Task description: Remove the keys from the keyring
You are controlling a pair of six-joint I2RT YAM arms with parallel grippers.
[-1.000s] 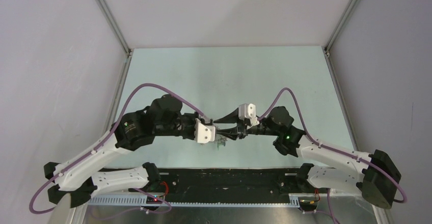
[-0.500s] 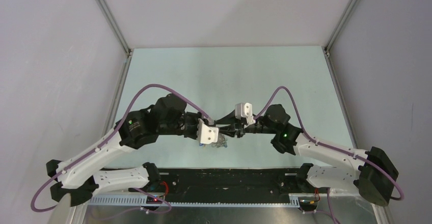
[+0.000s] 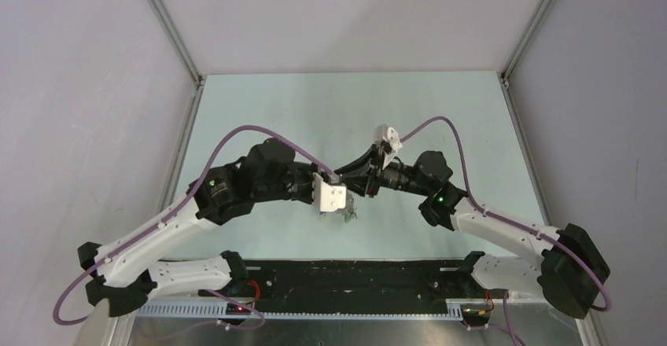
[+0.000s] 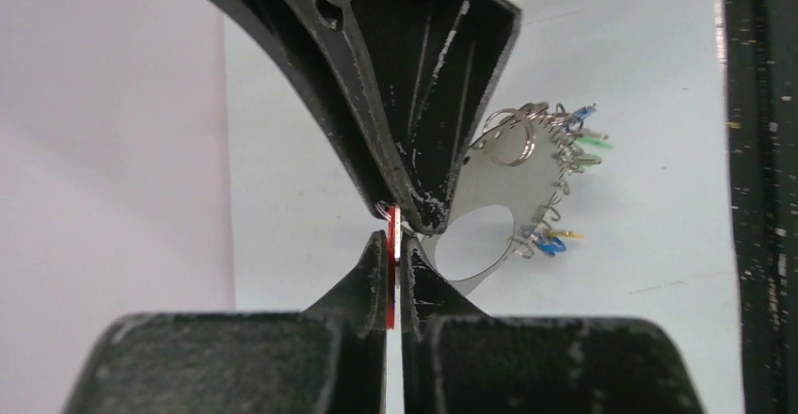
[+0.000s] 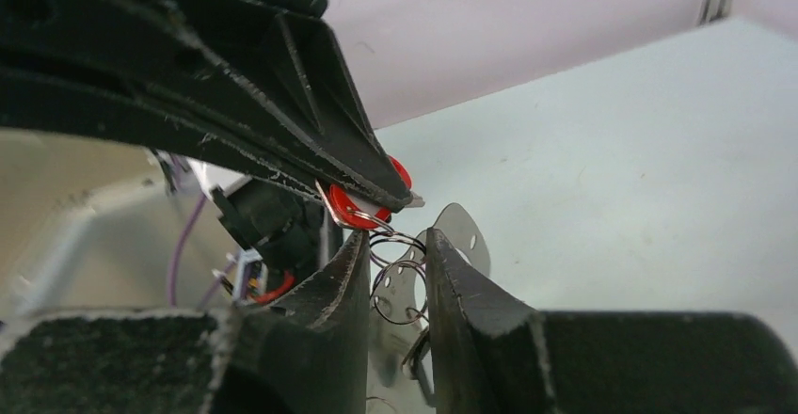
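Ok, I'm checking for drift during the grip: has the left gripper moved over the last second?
Yes. In the top view the left gripper has shifted up the image, toward the far wall.

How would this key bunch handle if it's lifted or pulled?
Probably floppy: the keys dangle loosely beside the left end effector, shut on the red key. Likely light: thin wire rings, small keys. Apt to swing and tangle.

Five small silver keys with plastic heads: one red-headed key left of the single flat silver metal tag; along the tag's right edge, two blue-headed keys, one green-headed key and one yellow-headed key.
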